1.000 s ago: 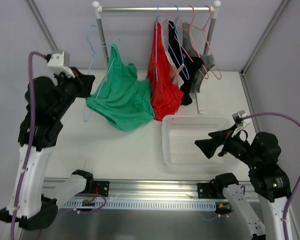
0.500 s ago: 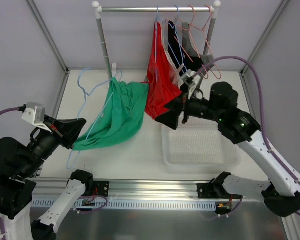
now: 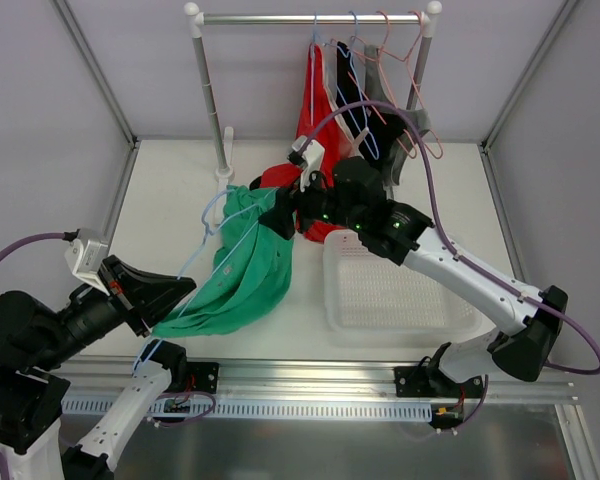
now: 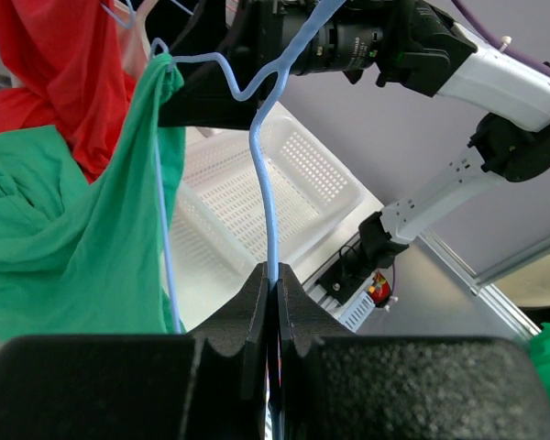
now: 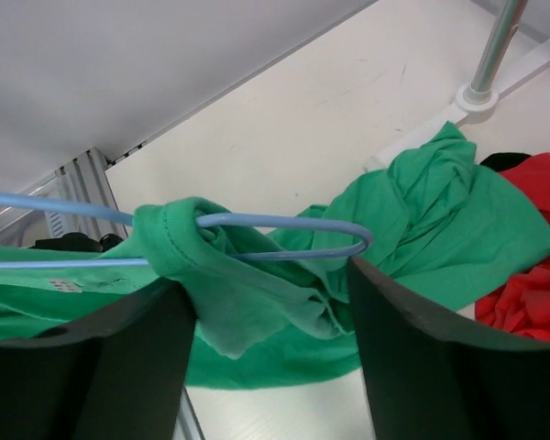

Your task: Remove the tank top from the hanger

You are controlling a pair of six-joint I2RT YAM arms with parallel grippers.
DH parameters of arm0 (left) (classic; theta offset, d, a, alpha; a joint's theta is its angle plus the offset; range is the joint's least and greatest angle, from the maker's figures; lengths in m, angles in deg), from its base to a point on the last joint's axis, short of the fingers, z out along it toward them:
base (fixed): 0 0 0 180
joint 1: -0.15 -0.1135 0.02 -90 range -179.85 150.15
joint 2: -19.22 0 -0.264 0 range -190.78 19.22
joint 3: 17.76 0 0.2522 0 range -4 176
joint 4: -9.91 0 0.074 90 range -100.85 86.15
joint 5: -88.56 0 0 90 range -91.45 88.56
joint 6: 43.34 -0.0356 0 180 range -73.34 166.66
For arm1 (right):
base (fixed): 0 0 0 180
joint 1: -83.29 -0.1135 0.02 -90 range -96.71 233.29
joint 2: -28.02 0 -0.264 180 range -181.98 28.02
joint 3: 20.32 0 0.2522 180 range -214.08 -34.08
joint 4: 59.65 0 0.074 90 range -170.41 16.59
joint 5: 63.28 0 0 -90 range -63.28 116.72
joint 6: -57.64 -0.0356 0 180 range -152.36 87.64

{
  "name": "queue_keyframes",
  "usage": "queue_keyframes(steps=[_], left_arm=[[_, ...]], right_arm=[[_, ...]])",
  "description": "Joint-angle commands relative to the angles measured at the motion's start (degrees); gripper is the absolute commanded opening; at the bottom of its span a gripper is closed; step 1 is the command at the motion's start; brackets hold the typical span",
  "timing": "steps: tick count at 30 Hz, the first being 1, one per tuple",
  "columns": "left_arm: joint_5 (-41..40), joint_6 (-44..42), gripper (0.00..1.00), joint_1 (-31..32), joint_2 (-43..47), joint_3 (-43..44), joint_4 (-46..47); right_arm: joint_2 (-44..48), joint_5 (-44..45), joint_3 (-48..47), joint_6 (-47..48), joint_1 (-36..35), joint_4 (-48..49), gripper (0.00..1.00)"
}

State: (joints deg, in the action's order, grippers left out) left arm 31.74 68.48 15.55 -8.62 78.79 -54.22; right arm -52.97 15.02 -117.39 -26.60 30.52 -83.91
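Green, the tank top (image 3: pixel 245 275), and bunched on the thin blue hanger (image 4: pixel 265 183), high over the table (image 3: pixel 170 190) between the two arms. Held at the lower end by the left gripper (image 4: pixel 273 286), jaws pressed together on the blue wire. Runs from there up and away, long axis slanting toward the right gripper (image 5: pixel 270 298). Jaws there wide apart, one finger on each side of the hanger's rounded shoulder end, just where the strap (image 5: pixel 170 234) wraps over the wire (touching the cloth or not, cannot tell). Nearer to the strap: clearly the right gripper. Probably next: close on the strap and draw it off past the wire end, away from the left gripper, along that same axis. Some risk of pinching the wire together with the cloth.
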Motion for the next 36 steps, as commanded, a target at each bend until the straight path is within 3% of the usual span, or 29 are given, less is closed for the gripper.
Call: queue_keyframes(steps=[1,3,7,8,9,17,21,26,29,32,33,34,36], left_arm=[[4.4,2.6,0.0,0.0,0.3,0.0,2.2],[4.3,2.8,0.0,0.0,0.1,0.0,2.4],[2.3,2.9,0.0,-0.1,-0.2,-0.2,2.4],[1.4,2.9,0.0,-0.1,-0.2,-0.3,2.3],[1.1,2.8,0.0,-0.1,-0.2,-0.3,2.4],[6.4,0.8,0.0,0.0,-0.8,-0.3,2.1],[8.1,0.4,0.0,-0.1,-0.9,2.4,2.2],[8.2,-0.2,0.0,-0.2,-2.7,10.9,2.5],[4.5,1.8,0.0,-0.6,-2.2,10.4,10.4],[2.9,6.2,0.0,-1.2,0.1,2.3,30.5],[2.6,7.7,0.0,-1.2,0.1,-0.1,36.1],[2.6,10.0,0.0,-1.3,0.1,-3.0,48.7],[-0.1,11.0,0.0,-1.2,-1.1,-10.7,61.2]], right_arm=[[0.1,1.8,-3.0,0.7,-0.7,7.6,0.62],[-0.2,1.3,-2.9,0.6,-0.6,8.0,0.42],[0.2,1.5,-2.7,0.5,-0.6,8.2,0.17],[0.9,2.1,-2.6,0.6,-0.6,8.3,0.03],[1.3,3.1,-2.4,0.7,-0.6,8.2,0.0],[6.0,19.5,-1.7,-3.6,6.1,4.4,0.0],[6.5,16.1,-2.4,-5.6,12.2,2.8,0.0],[5.9,3.4,-2.6,-5.6,12.5,2.7,0.0],[6.0,-6.9,-1.8,-7.9,11.9,3.3,0.0],[8.3,-13.9,2.5,-9.1,9.3,6.5,0.0],[9.2,-14.3,4.3,-9.2,7.1,7.3,0.0],[11.0,-14.4,7.9,-9.2,6.0,8.5,0.0],[12.4,-14.1,11.8,-8.8,3.5,8.7,0.0]])
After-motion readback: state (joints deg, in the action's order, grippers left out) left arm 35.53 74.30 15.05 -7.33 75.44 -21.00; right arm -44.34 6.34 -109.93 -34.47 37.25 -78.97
